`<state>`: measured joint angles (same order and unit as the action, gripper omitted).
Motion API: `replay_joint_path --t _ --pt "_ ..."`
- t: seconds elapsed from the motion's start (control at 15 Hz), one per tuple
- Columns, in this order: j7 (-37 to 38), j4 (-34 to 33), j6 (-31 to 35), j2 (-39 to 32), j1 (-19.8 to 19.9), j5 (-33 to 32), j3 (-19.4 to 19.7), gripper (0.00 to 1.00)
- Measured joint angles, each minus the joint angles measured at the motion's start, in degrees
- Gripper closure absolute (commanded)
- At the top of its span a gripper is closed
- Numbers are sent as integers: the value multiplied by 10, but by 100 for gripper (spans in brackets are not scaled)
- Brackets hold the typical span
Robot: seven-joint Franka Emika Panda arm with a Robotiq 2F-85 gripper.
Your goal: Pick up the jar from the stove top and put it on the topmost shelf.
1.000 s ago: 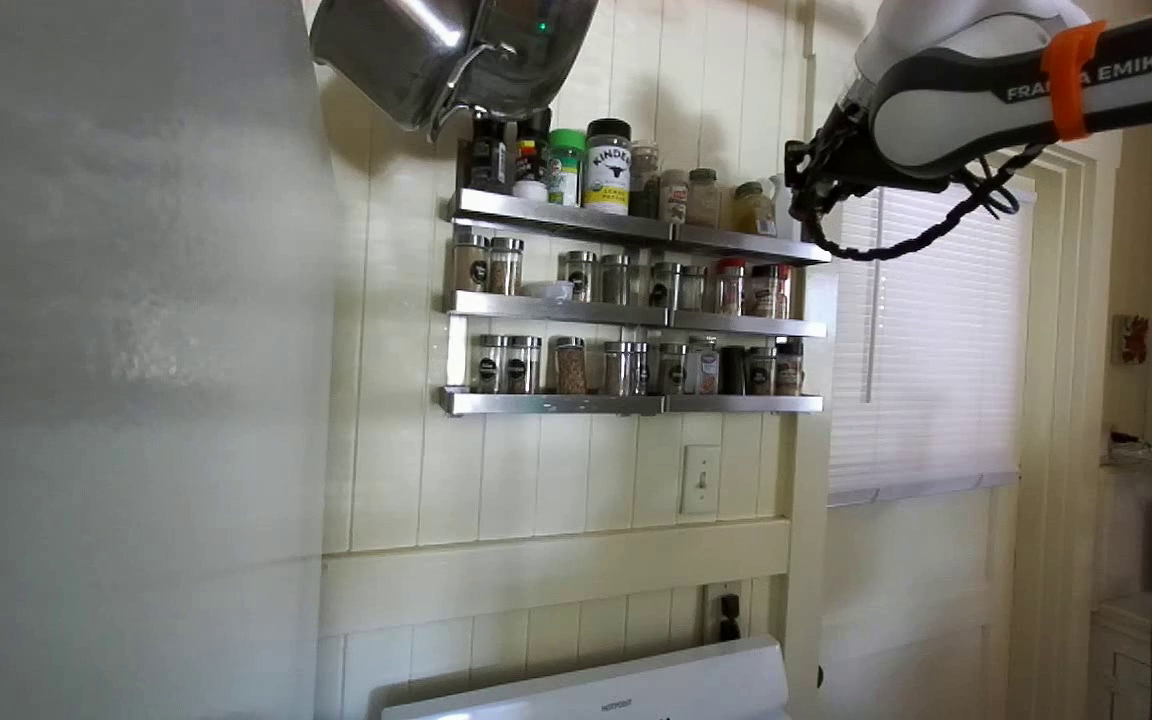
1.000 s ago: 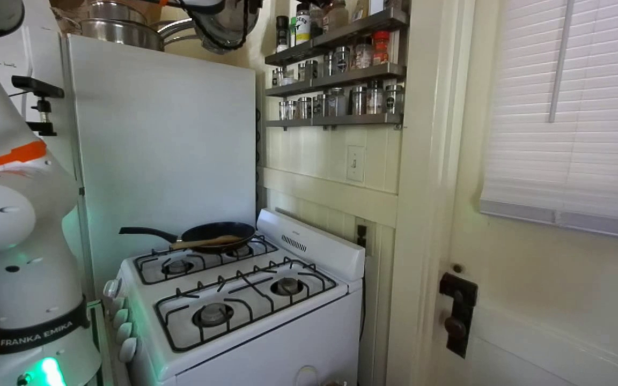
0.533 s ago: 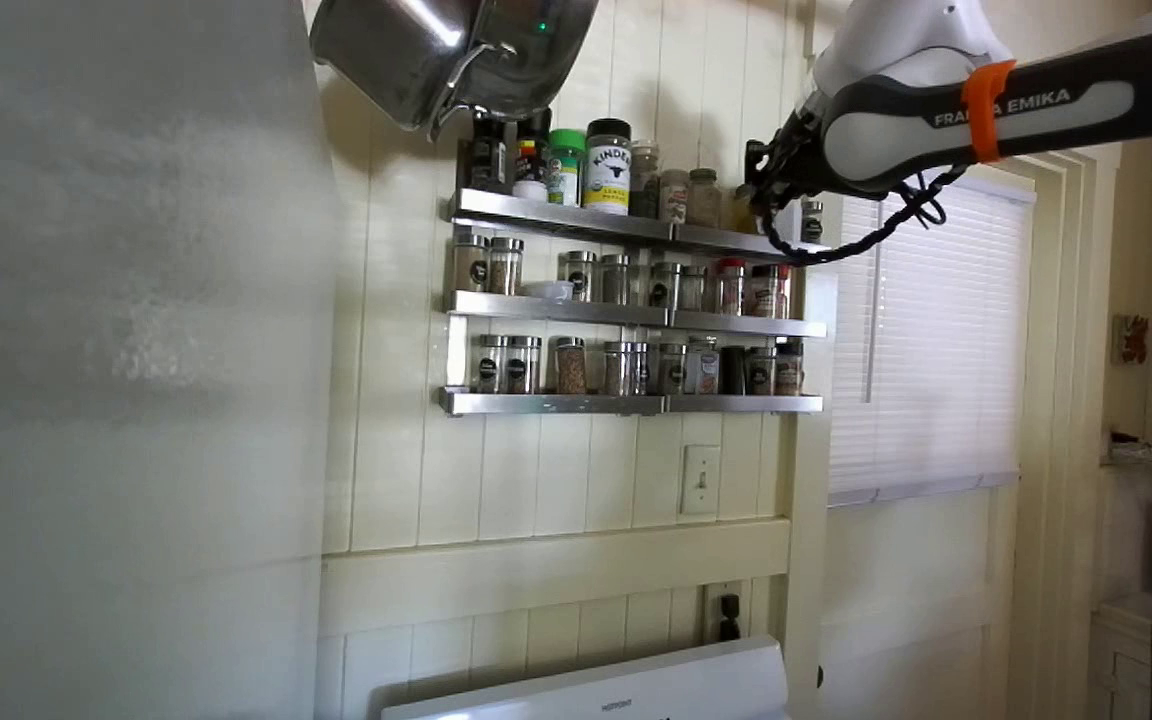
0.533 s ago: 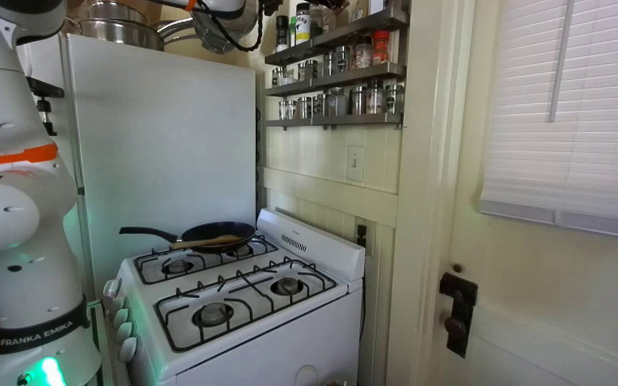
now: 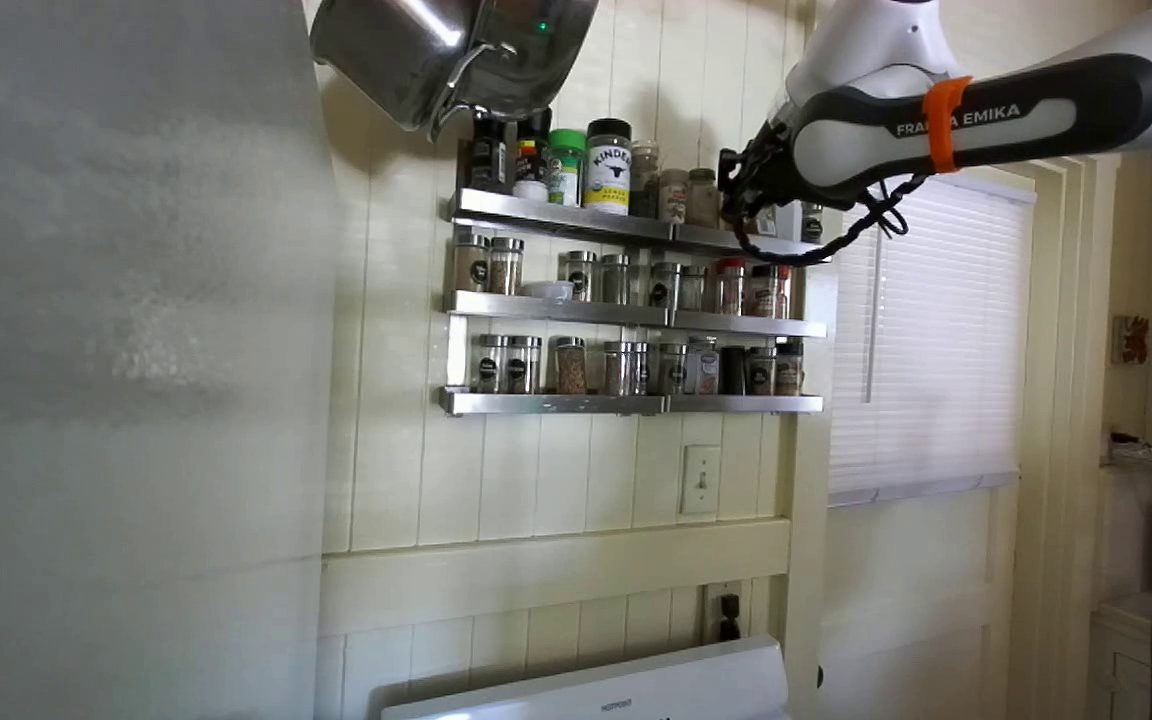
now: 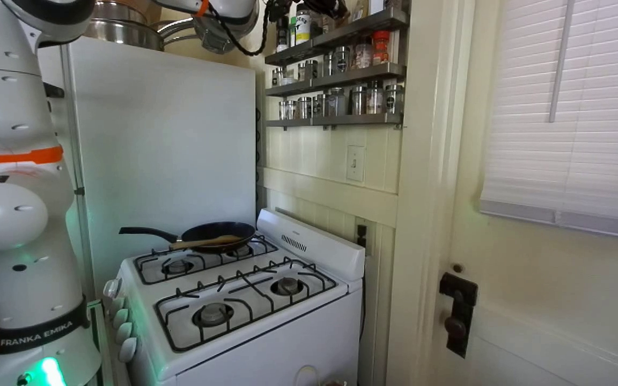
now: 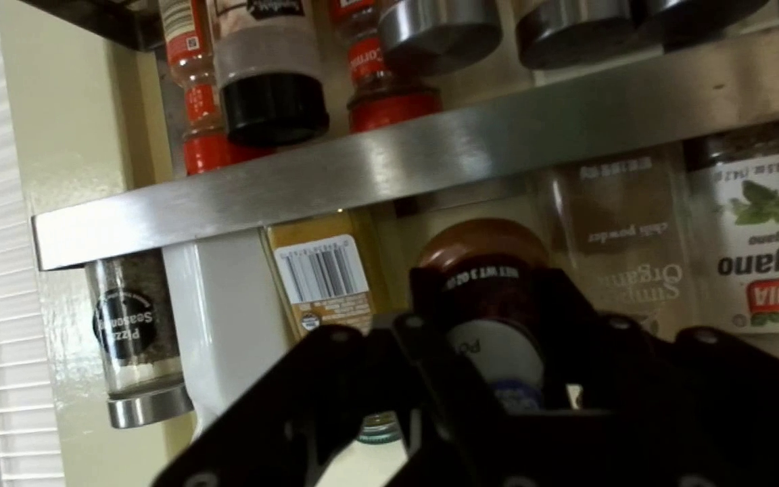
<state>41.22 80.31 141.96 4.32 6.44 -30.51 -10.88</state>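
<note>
The jar (image 7: pixel 484 250) has reddish-brown contents and a label. My gripper (image 7: pixel 485 287) is shut on it, a finger on each side. The wrist view is upside down, so the jar's base points up there. The topmost shelf (image 5: pixel 556 212) also shows in the wrist view as a metal rail (image 7: pixel 430 162). The jar is at the height of the bottles on that shelf, by a gap between a yellow jar (image 7: pixel 325 270) and a chili powder jar (image 7: pixel 626 250). I cannot tell whether it touches the shelf. The stove top (image 6: pixel 255 284) is far below.
Several bottles stand on the topmost shelf, including an oregano jar (image 7: pixel 761 243) and a white container (image 7: pixel 224 318). Metal pots (image 5: pixel 456 60) hang over its far end. A fridge (image 6: pixel 164 139) stands beside the stove. A pan (image 6: pixel 218 230) with a wooden utensil sits on the stove.
The arm has moved left along the topmost shelf in an exterior view, uncovering a jar at the shelf's right end. The gripper now covers part of the bottles there.
</note>
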Motion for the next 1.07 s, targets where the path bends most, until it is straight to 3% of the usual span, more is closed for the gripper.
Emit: replay_joint_path --t 1.07 --pt "-46 -132 -172 -58 -1 64 -13 83"
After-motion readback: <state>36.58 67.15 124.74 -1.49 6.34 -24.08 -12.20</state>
